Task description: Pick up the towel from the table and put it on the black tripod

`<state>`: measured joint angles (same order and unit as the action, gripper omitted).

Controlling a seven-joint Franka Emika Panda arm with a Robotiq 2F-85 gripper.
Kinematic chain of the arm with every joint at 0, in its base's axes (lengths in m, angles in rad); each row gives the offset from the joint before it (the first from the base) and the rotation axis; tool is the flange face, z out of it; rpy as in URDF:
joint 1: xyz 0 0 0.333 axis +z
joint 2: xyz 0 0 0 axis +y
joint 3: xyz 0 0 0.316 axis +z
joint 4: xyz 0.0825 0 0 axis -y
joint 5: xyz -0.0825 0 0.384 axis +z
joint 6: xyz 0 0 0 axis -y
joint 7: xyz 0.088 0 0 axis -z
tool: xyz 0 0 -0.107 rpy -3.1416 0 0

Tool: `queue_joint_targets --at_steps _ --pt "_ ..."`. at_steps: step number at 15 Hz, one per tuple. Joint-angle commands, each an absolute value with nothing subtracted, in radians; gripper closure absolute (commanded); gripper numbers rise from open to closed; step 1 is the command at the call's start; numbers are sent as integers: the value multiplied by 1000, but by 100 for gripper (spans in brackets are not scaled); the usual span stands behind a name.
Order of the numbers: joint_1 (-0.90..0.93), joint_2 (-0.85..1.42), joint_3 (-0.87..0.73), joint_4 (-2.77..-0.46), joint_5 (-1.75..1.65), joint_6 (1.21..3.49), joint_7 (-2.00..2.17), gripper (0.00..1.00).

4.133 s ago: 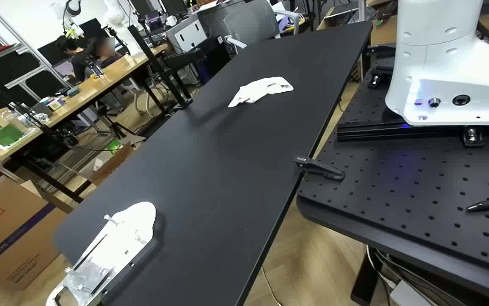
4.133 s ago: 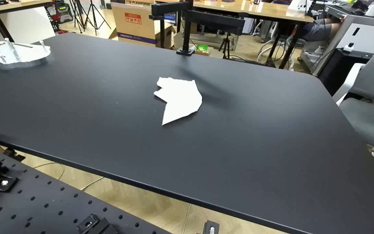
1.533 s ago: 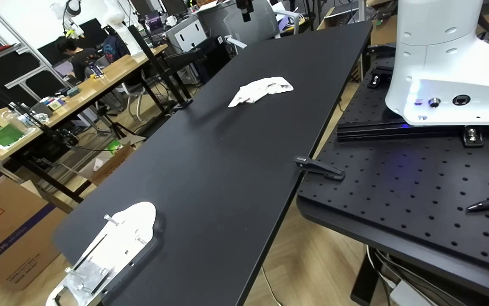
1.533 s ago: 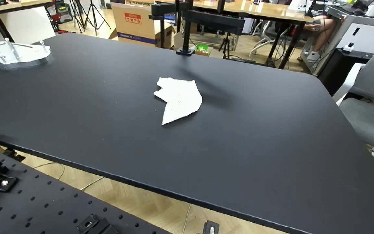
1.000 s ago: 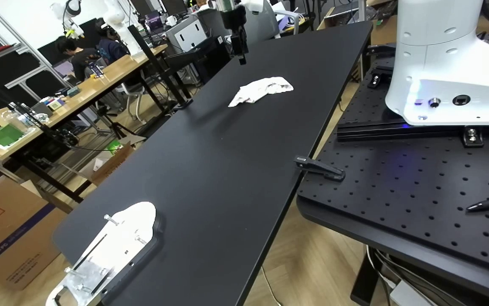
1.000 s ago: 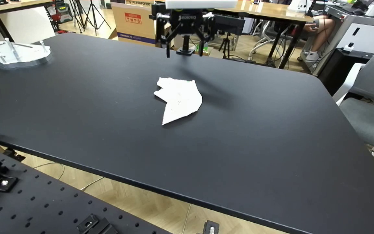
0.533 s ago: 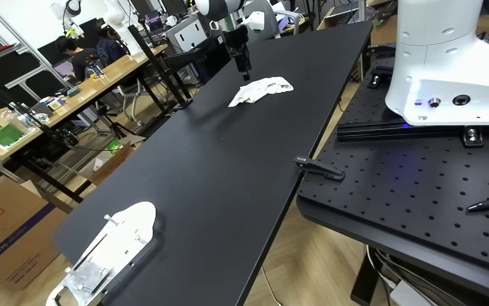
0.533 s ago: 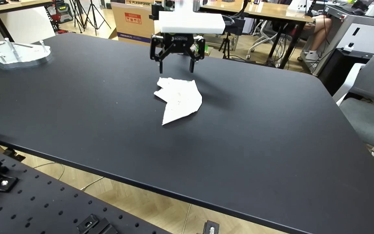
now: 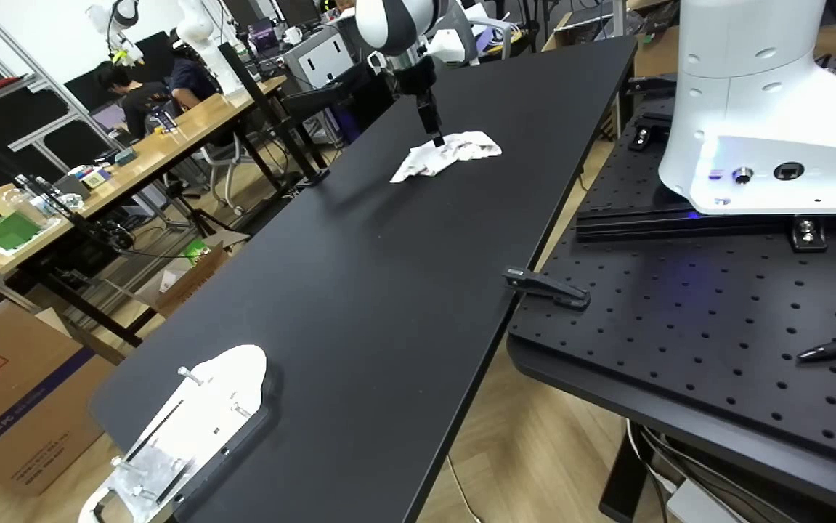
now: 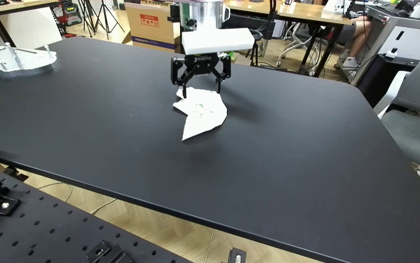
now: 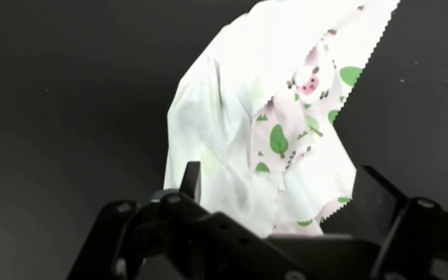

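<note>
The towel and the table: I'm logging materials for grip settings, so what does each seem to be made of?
Towel: thin, matte fabric, perhaps microfiber; soft creases and zigzag-cut edges suggest cloth.
Table: its top looks smooth matte black, possibly laminate or painted board; no grain shows, leaving the core open.

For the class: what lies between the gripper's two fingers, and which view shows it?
In the wrist view, part of the towel shows between the open fingers; contact is unclear.

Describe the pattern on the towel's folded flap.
The towel flap has green trees and an animal face on pale pink, clearest in the wrist view.
</note>
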<state>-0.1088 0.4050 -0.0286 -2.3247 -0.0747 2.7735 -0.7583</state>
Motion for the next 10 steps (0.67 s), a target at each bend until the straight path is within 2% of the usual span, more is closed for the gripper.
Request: queue_joint_targets --at_steps 1,2,3,4,10 --pt "-129 426 -40 -2332 -135 2785 -706 0" --pt "-139 434 -36 -2330 -137 2777 -710 0" --pt "-152 440 -27 -2330 -128 2778 -716 25" --pt "-158 446 -26 -2330 -129 2775 -720 26" --pt "-191 460 -8 -2330 -117 2765 -730 68"
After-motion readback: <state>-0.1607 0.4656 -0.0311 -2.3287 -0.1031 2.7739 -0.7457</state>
